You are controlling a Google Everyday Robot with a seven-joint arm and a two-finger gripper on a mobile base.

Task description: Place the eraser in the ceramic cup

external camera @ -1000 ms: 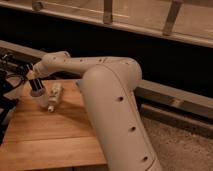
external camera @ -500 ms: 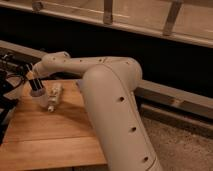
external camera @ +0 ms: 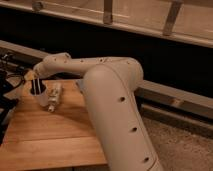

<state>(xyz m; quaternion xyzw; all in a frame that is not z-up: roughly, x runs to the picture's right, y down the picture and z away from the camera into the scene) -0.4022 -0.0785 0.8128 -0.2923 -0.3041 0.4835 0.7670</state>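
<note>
Eraser (external camera: 35, 86) stands upright inside the ceramic cup (external camera: 39, 95), top poking out, so placement looks basically done. Gripper (external camera: 36, 76) sits right above the cup mouth. Beige tube (external camera: 53, 97) lies just beside cup on wooden table (external camera: 55, 135). Left: release, retract.

The arm (external camera: 112, 95) is smooth off-white, fat and rounded, with small dark round holes along its shell. Its hand (external camera: 36, 86), at nine o'clock, shows thin dark fingers.

White arm (external camera: 107, 87) bent sharply at elbow, reaching left; claw (external camera: 36, 86) low at far end (pointing down).
</note>
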